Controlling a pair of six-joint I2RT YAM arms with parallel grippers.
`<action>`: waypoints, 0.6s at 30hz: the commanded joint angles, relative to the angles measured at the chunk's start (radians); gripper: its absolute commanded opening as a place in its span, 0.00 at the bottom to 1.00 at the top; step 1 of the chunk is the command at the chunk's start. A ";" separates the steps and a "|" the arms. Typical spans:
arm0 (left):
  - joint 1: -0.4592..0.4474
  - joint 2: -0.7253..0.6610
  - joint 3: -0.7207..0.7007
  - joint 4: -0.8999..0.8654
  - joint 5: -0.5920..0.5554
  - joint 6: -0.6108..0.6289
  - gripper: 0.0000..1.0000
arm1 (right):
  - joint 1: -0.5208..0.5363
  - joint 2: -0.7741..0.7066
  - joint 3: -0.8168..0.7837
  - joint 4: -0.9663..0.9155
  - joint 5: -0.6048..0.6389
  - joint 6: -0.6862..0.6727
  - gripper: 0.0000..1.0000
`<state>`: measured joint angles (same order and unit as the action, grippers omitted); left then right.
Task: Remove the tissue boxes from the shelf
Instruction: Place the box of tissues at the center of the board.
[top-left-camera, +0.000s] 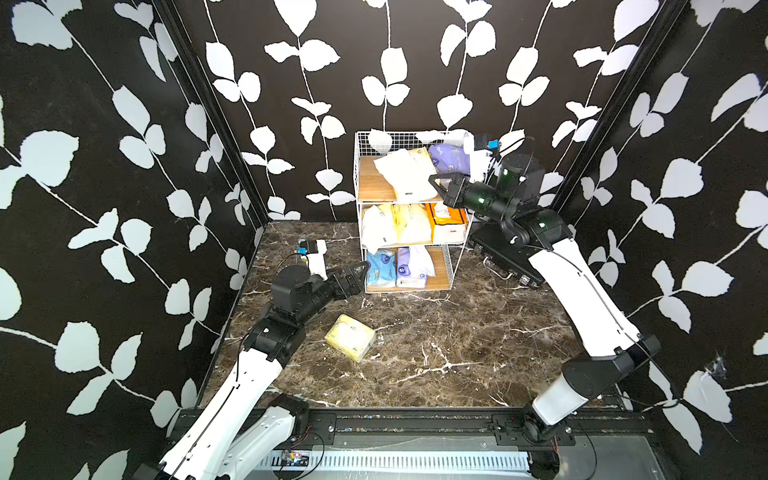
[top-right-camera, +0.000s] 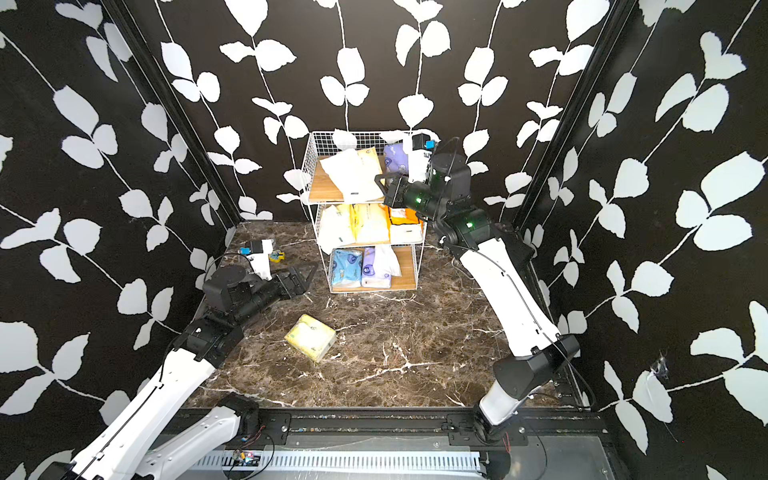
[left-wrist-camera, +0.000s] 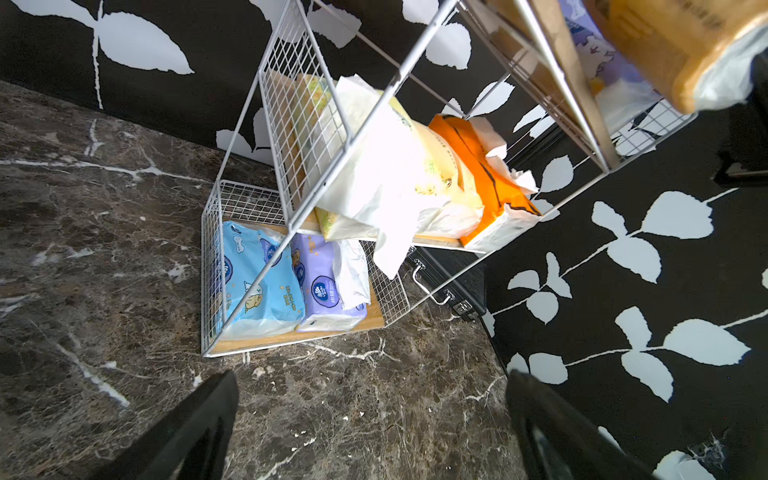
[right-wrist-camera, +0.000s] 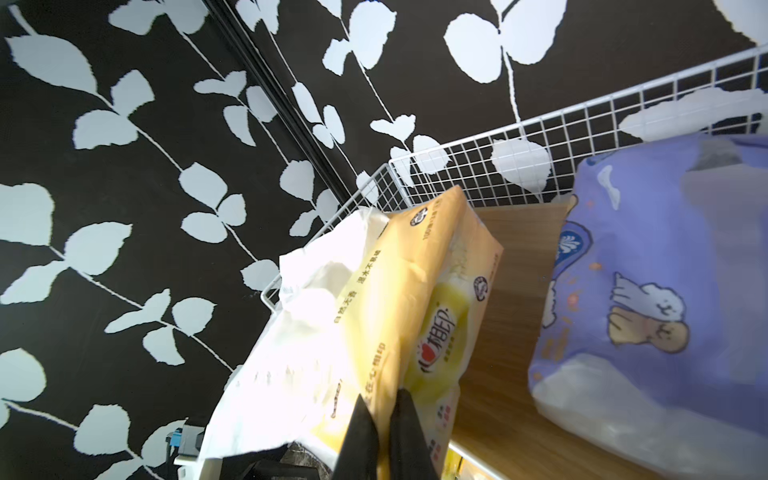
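Nearest the camera, a yellow soft tissue pack (top-left-camera: 350, 336) lies tilted on the dark brown marble tabletop (top-left-camera: 457, 353), off the rack and apart from both arms. Just beyond it, the left gripper (top-left-camera: 362, 277) hovers high above the tabletop, its black fingers (left-wrist-camera: 199, 428) spread wide and holding nothing. Farther back stands the three-tier white wire shelf with wooden boards (top-left-camera: 411, 139). Its bottom tier holds a light blue wrapped pack (top-left-camera: 380, 270) touching a lavender wrapped pack (top-left-camera: 409, 272). The middle tier holds pale yellow packs under loose white wrapping, too jumbled to count, beside an orange-and-white rigid tissue box (top-left-camera: 451, 224). On the top tier, the right gripper (right-wrist-camera: 382, 415) has its fingers pinched nearly together on the near end of a pale yellow wrapped tissue pack (right-wrist-camera: 374, 311), beside a second lavender pack with a dog print (right-wrist-camera: 648, 291). A flat black case (top-left-camera: 503, 257) lies to the right of the shelf.
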<state>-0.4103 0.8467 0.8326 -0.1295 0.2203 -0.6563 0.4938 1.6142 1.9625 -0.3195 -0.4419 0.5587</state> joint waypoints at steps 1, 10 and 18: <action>-0.016 -0.016 0.026 0.007 -0.015 -0.011 0.99 | -0.007 -0.066 -0.059 0.109 -0.124 0.010 0.00; -0.021 -0.086 0.024 -0.076 -0.160 0.069 0.99 | -0.004 -0.232 -0.278 0.079 -0.299 -0.057 0.00; -0.021 -0.130 -0.009 -0.168 -0.269 0.125 0.99 | 0.036 -0.392 -0.630 0.034 -0.324 -0.181 0.00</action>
<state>-0.4259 0.7372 0.8345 -0.2462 0.0212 -0.5728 0.5053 1.2472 1.4300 -0.3038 -0.7361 0.4435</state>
